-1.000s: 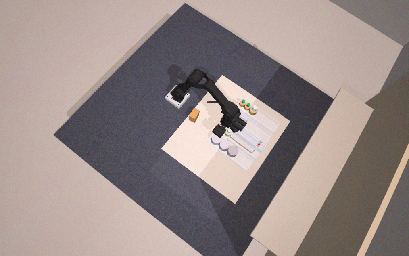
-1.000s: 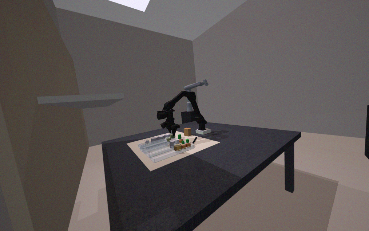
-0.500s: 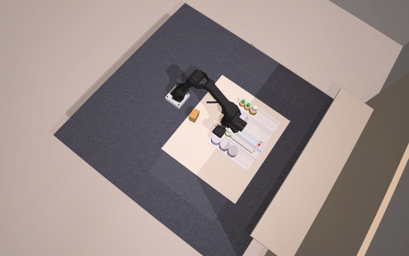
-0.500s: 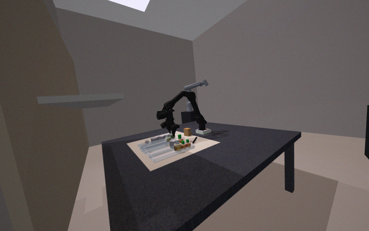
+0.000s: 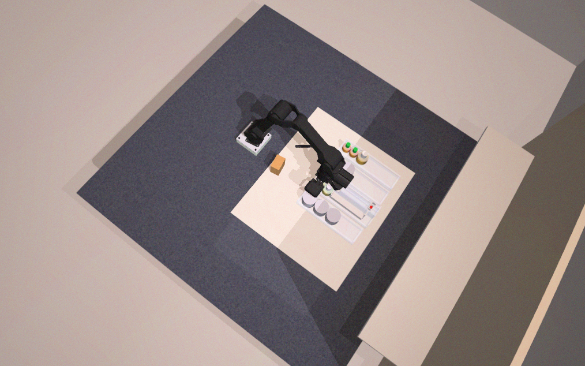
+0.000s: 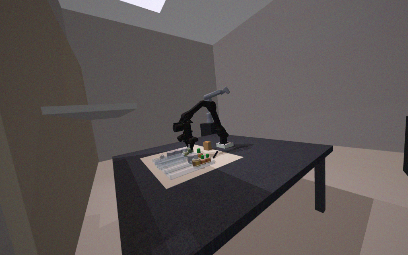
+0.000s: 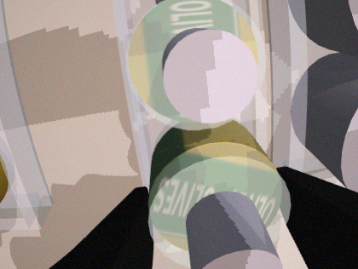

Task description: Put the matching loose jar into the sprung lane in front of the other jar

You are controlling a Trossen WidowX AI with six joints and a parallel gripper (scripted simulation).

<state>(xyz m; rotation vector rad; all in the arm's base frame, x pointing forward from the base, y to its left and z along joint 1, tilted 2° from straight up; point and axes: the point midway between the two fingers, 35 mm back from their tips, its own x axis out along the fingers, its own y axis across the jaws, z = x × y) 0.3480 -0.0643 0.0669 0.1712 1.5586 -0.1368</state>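
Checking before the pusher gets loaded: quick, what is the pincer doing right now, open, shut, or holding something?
Pincer: shut on the clear olive jar with green label and grey lid, at the lane's front.

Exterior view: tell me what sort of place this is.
Probably a shop-shelf test bench: a dark table in a bare room carries a clear lane rack of jars, and the gripper holds an olive jar.

Dark table [image 5: 172,181], surface inspected.
Directly on it: a cream mat [image 5: 267,215] and the arm's white base plate [image 5: 253,142]; an orange box [image 5: 277,164] stands on the mat, near its edge.
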